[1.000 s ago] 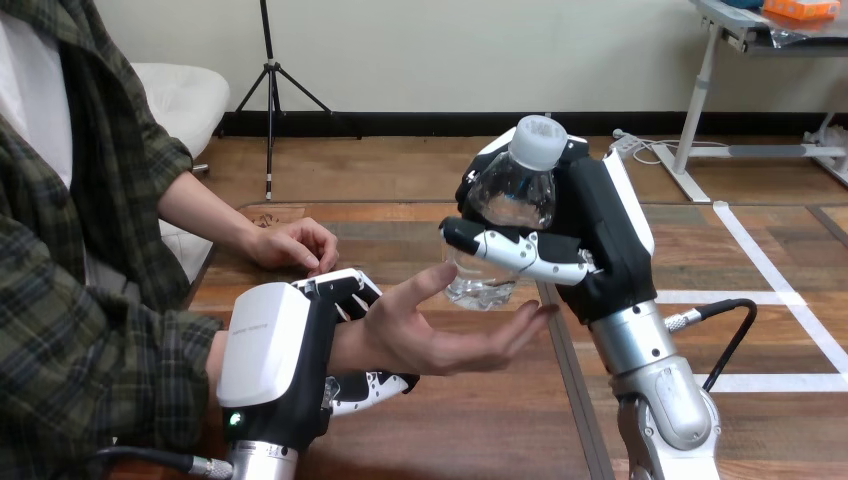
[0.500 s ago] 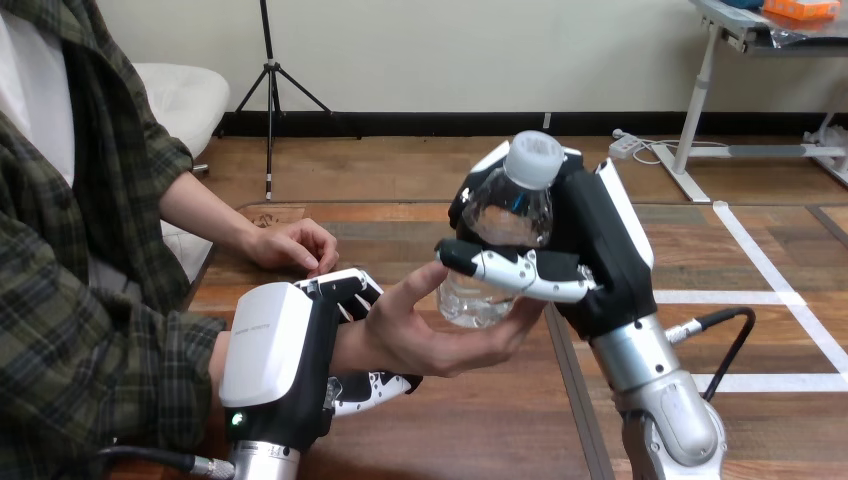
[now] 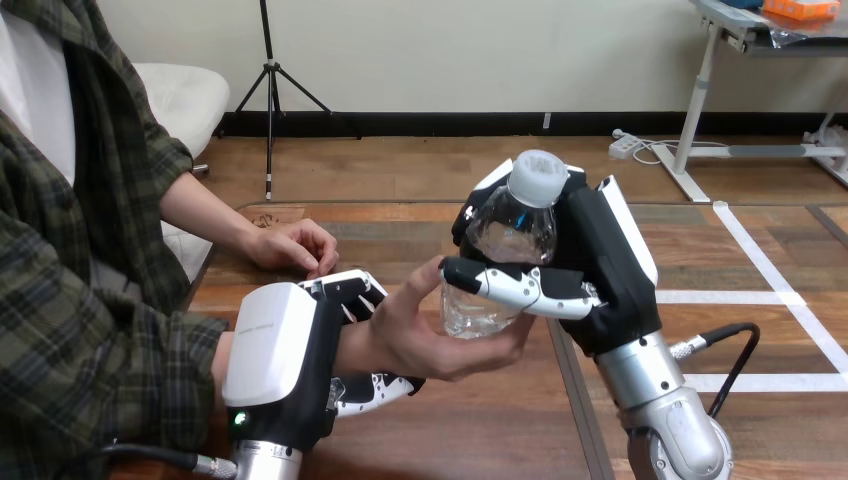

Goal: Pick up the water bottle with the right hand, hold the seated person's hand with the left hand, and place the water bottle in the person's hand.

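Gripping the water bottle (image 3: 500,265) upright, your right hand (image 3: 605,265) stands above the desk (image 3: 480,430). Its fingers and thumb are curled round the bottle's middle, and the white cap (image 3: 538,178) sits clear above them. Its silver forearm (image 3: 660,400) rises from the lower right. Your left hand (image 3: 285,355) is wrapped round the person's wrist (image 3: 348,350), fingers over the top. The person's hand (image 3: 415,335) lies palm up under the bottle's base, its thumb and fingertips curling against the bottle. The person's other hand (image 3: 295,245) rests on the desk at the far left.

Left hand (image 3: 280,360), right hand (image 3: 600,275): fingers curled.
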`<state>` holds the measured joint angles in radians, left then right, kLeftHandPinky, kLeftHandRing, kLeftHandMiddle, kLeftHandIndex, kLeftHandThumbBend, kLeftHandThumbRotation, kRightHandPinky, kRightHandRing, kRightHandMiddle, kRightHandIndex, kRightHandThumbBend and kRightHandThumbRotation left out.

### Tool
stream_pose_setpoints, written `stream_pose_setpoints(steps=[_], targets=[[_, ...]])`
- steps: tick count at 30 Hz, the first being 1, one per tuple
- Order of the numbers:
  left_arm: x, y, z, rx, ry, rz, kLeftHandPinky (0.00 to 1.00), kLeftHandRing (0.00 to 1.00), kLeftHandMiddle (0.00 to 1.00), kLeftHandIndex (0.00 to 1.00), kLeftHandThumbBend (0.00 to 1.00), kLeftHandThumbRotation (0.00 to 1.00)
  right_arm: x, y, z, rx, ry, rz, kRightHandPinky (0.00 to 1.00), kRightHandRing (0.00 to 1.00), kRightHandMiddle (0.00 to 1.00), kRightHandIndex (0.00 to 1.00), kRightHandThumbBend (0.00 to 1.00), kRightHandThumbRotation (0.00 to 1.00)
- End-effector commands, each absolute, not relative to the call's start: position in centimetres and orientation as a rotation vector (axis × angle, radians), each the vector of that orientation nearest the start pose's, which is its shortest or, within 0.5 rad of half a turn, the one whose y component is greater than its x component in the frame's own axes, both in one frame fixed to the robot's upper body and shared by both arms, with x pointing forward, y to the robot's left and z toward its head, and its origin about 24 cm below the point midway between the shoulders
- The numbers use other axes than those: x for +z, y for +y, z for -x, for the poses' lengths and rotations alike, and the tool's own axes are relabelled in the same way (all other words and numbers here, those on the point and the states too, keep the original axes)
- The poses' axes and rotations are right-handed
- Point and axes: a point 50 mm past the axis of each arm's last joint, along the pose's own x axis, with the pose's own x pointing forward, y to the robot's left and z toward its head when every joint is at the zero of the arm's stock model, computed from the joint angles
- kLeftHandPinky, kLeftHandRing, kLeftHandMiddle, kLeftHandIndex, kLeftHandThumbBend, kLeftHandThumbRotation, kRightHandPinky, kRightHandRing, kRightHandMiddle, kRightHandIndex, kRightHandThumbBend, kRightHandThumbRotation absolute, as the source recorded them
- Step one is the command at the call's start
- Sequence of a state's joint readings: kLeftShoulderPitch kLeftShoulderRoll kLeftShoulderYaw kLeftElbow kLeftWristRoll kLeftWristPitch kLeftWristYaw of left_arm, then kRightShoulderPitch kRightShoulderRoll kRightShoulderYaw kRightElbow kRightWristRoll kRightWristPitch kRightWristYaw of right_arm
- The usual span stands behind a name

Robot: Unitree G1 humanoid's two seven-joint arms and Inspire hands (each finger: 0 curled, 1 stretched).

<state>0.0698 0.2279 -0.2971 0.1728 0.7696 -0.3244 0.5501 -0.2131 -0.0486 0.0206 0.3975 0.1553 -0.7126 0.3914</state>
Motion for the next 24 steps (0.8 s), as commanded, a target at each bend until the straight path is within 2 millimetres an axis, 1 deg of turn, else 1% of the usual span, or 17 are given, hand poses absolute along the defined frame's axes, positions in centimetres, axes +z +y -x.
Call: stream_pose_setpoints(steps=[1,11,24], targets=[[2.81,10.68,-21.92,-0.071,-0.437,-0.804,0.25,0.31,0.37,0.4,0.82,0.0,9.66,-13.04,-27.68,0.399,-0.649,-0.013,0.35,0.39,0.4,0.39,0.65,0.0],[3.02,10.81,-22.05,-0.069,-0.437,-0.805,0.28,0.35,0.41,0.43,0.83,0.0,9.75,-13.17,-27.59,0.405,-0.659,-0.009,0.34,0.38,0.4,0.39,0.66,0.0],[3.21,10.71,-22.13,-0.055,-0.463,-0.787,0.28,0.35,0.41,0.44,0.86,0.0,9.71,-13.19,-27.46,0.402,-0.659,-0.015,0.32,0.37,0.41,0.39,0.65,0.0]])
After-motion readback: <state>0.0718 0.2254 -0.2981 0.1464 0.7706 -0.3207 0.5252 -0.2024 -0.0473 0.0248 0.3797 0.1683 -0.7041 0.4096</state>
